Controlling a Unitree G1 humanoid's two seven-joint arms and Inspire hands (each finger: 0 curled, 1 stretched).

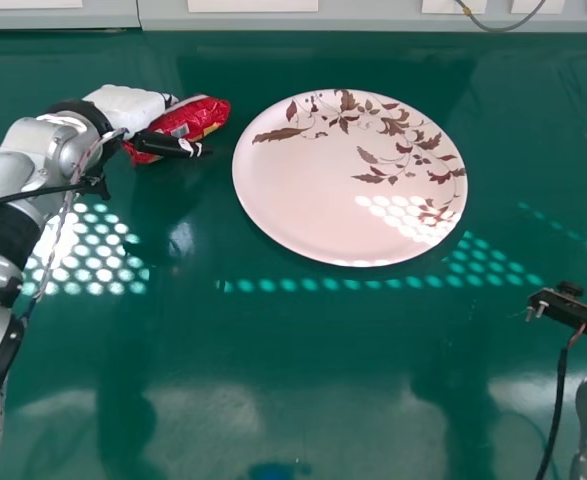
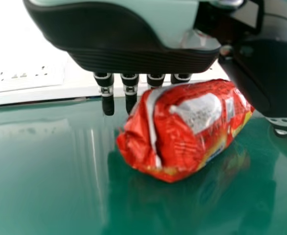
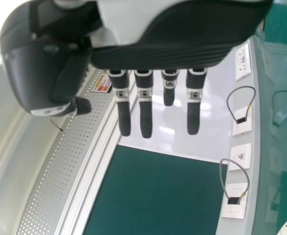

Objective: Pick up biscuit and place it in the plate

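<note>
Currently, red biscuit packet (image 1: 211,116) lies left of the plate (image 1: 293,195), apart from its rim. Left robot hand (image 1: 128,103) also left of the plate, at the packet, unclenched: straight fingers along one side, thumb opposite; contact unclear. Plate round, pale, with brown leaf sprays, on green bench (image 1: 273,400). Right robot hand (image 3: 158,51), in right wrist view, released, fingers straight. Dotted light falls across the plate's near right part.
</note>
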